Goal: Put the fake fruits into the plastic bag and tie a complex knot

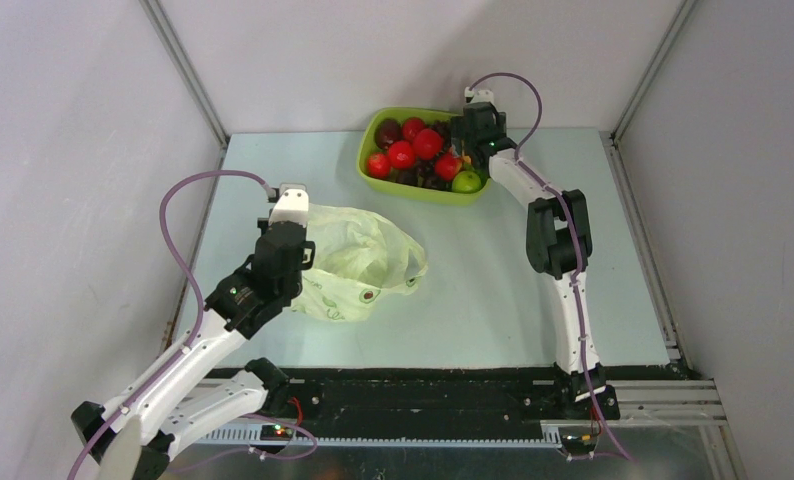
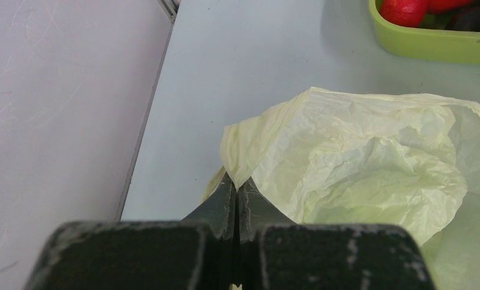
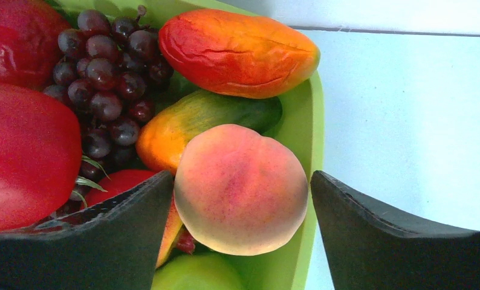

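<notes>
The pale yellow-green plastic bag [image 1: 358,262] lies crumpled at the table's left centre. My left gripper [image 1: 301,222] is shut on its near left edge; in the left wrist view the closed tips [image 2: 236,184] pinch a fold of the bag [image 2: 370,163]. The fake fruits sit in the lime-green tray [image 1: 413,190]: red apples [image 1: 401,154], a green apple [image 1: 466,181] and purple grapes [image 3: 104,78]. My right gripper [image 1: 463,150] hangs over the tray's right end. It is open [image 3: 240,175], its jaws on either side of the orange-pink peach [image 3: 240,187], not touching it.
An orange-red fruit [image 3: 237,51] and a yellow-green one [image 3: 213,118] lie behind the peach against the tray's wall [image 3: 313,121]. White walls enclose the table on the left, back and right. The tray [image 2: 431,45] shows beyond the bag in the left wrist view.
</notes>
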Robot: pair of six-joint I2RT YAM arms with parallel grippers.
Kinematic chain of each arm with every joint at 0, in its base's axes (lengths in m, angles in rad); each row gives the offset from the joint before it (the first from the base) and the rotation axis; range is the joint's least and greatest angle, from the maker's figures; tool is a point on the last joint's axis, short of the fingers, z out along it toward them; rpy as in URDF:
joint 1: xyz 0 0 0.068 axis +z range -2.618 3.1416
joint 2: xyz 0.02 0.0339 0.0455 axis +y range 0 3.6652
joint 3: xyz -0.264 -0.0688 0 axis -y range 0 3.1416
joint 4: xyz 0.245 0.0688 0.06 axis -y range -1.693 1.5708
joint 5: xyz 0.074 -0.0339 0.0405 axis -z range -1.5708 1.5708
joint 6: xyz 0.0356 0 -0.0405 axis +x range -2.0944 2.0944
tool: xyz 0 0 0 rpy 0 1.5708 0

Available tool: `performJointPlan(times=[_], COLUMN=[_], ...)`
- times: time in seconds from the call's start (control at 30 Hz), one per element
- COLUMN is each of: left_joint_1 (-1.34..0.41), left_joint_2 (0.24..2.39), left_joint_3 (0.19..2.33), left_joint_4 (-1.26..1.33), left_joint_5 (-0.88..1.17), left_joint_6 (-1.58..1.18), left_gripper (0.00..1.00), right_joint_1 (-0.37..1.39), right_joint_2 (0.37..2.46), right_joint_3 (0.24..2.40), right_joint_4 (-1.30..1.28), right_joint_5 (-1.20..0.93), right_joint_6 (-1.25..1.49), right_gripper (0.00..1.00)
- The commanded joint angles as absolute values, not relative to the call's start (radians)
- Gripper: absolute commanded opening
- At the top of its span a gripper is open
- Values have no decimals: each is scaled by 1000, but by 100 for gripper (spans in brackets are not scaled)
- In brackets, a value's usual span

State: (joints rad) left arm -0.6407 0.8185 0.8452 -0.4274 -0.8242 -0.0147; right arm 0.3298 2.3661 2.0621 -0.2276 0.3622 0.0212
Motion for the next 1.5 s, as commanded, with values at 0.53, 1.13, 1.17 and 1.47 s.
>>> performJointPlan(times=[0.53,1.13,1.17,1.47], left_joint_1=[-635,-634,-634,-635], left_joint_2=[806,787,783,770], left_joint_3=[839,835,833,825], left_joint_4=[-388,-379,-377,-360], left_joint_5=[-810,-706,-692,-612], left_joint_6=[-2,20,21,34], left_gripper=[0,0,0,0], right_joint_1=[333,316,316,364], right_joint_2=[2375,1812,1785,1469], right_joint_3=[2103,1633,1576,1301], right_joint_4=[-239,-90,-81,-65], right_joint_5=[374,-17,-42,-479], right_joint_6=[3,128,133,241], right_gripper=[61,53,52,51])
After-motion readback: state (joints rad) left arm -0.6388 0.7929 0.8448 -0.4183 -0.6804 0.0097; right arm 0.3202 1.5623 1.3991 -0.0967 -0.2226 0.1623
